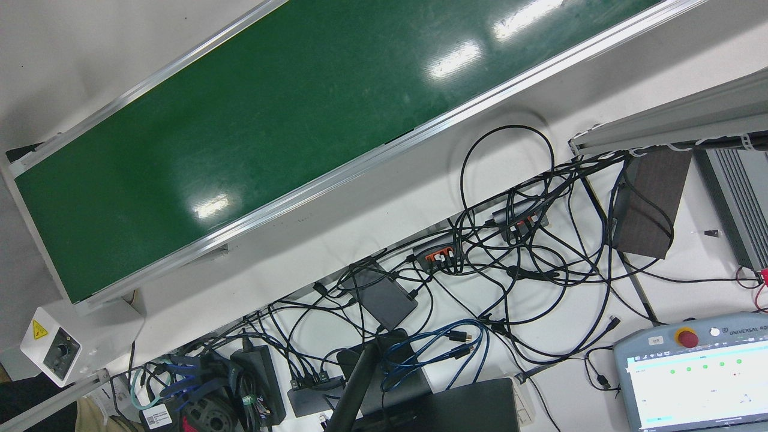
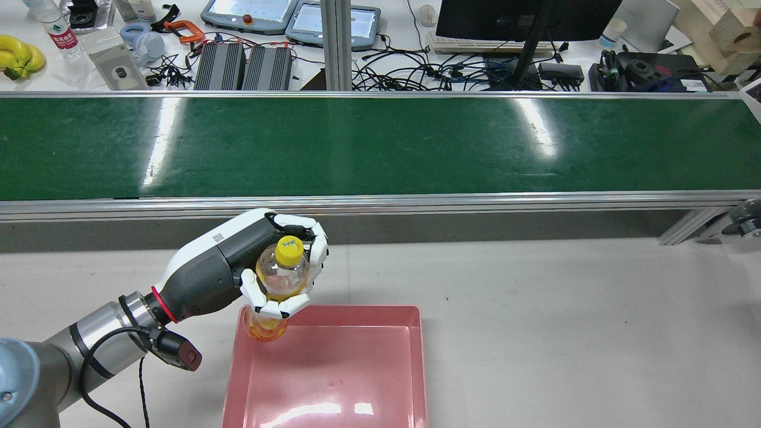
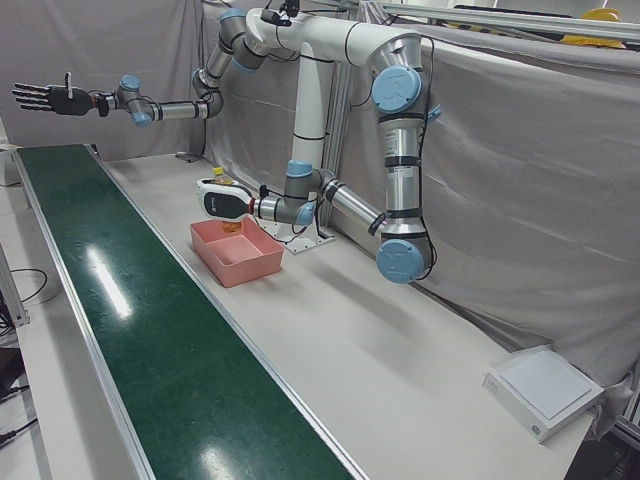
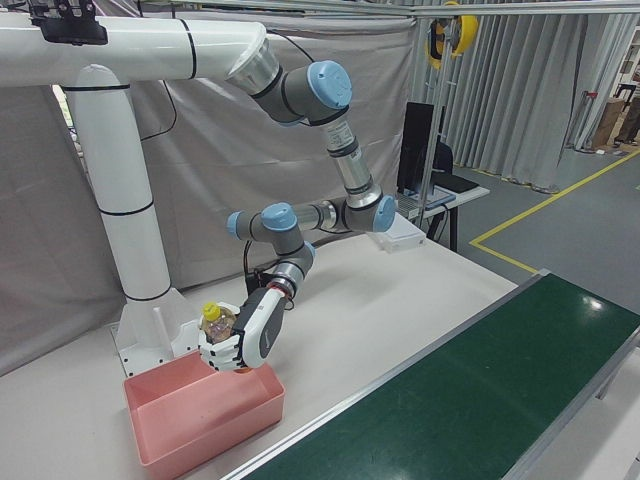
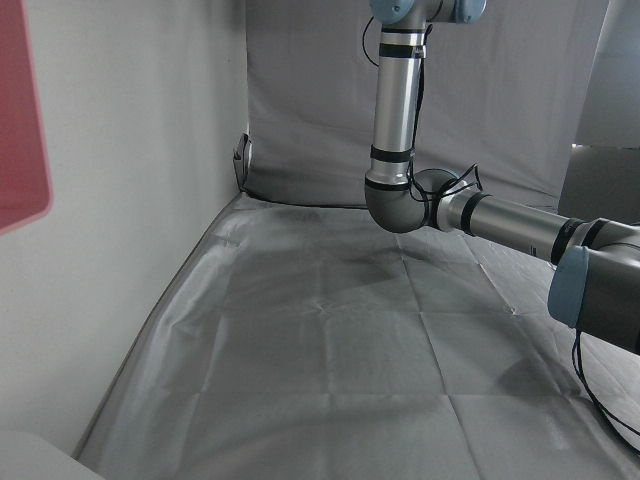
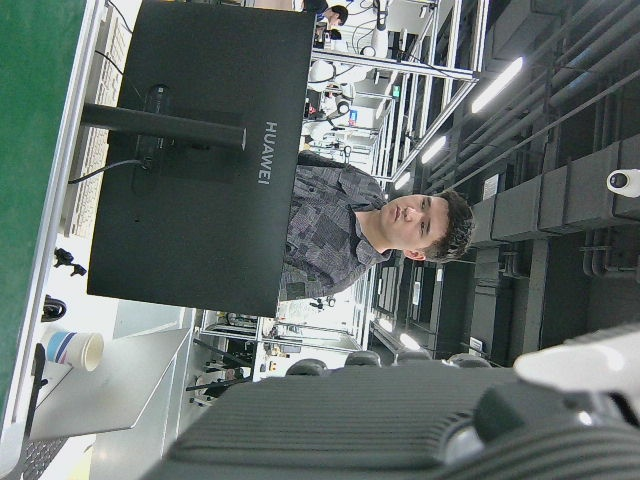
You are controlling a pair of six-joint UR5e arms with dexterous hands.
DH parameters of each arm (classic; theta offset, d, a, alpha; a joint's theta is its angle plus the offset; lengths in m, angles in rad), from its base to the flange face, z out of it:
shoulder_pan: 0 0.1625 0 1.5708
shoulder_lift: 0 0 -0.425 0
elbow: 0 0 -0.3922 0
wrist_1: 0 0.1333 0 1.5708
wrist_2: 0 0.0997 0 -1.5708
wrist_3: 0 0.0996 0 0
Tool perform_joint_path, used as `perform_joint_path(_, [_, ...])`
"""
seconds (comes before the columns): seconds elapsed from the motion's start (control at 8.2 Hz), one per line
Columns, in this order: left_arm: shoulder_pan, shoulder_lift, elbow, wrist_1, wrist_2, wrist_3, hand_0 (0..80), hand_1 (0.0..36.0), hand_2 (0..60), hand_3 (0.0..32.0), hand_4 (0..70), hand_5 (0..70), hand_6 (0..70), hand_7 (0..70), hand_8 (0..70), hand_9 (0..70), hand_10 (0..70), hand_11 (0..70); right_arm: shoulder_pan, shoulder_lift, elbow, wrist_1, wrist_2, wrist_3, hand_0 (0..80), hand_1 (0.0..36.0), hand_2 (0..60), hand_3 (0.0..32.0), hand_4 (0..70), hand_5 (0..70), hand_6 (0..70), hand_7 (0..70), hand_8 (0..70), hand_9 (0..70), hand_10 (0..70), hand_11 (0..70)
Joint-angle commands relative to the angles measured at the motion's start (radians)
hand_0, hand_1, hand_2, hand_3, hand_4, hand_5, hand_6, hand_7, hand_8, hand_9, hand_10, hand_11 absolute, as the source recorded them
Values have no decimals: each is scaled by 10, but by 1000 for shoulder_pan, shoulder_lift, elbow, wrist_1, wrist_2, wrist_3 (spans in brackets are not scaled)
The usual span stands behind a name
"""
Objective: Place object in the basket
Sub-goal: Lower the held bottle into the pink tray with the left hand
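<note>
- Bottle with a yellow cap stood upright in the left hand, whose fingers were wrapped tight around it.
- Its bottom hung over the far left corner of the pink basket.
- The right hand was held high over the green belt, fingers spread, holding nothing.

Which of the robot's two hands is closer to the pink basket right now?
The left hand. It grips a yellow-capped bottle just over a corner of the pink basket. The right hand is stretched out, open, high above the far end of the conveyor belt.
</note>
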Motion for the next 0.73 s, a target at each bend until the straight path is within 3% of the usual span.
perform_joint_path(0.0, [-1, 8, -46, 1, 42, -27, 800, 122, 6, 0, 700, 700, 700, 700, 643, 700, 639, 700, 0, 0, 0, -2, 0, 0, 0, 0, 0, 0, 0, 0, 0, 0, 0, 0, 0, 0])
perform_joint_path(0.12, [-6, 9, -81, 11, 59, -28, 800, 90, 0, 0, 497, 529, 255, 576, 316, 485, 419, 599, 0, 0, 0, 0, 0, 0, 0, 0, 0, 0, 0, 0, 0, 0, 0, 0, 0, 0])
perform_joint_path(0.24, [-3, 8, -89, 12, 90, -29, 800, 112, 0, 0, 93, 448, 168, 469, 197, 340, 361, 529, 0, 0, 0, 0, 0, 0, 0, 0, 0, 0, 0, 0, 0, 0, 0, 0, 0, 0])
perform_joint_path(0.37, [5, -2, -84, 19, 158, -29, 784, 122, 0, 0, 36, 295, 93, 283, 97, 180, 254, 391, 0, 0, 0, 0, 0, -1, 0, 0, 0, 0, 0, 0, 0, 0, 0, 0, 0, 0])
perform_joint_path(0.49, [5, -2, -83, 21, 164, -31, 800, 139, 0, 0, 23, 175, 33, 110, 15, 38, 88, 154, 0, 0, 0, 0, 0, 0, 0, 0, 0, 0, 0, 0, 0, 0, 0, 0, 0, 0])
perform_joint_path(0.61, [6, -3, -81, 22, 164, -31, 800, 150, 0, 0, 18, 20, 7, 60, 0, 0, 10, 42, 0, 0, 0, 0, 0, 0, 0, 0, 0, 0, 0, 0, 0, 0, 0, 0, 0, 0])
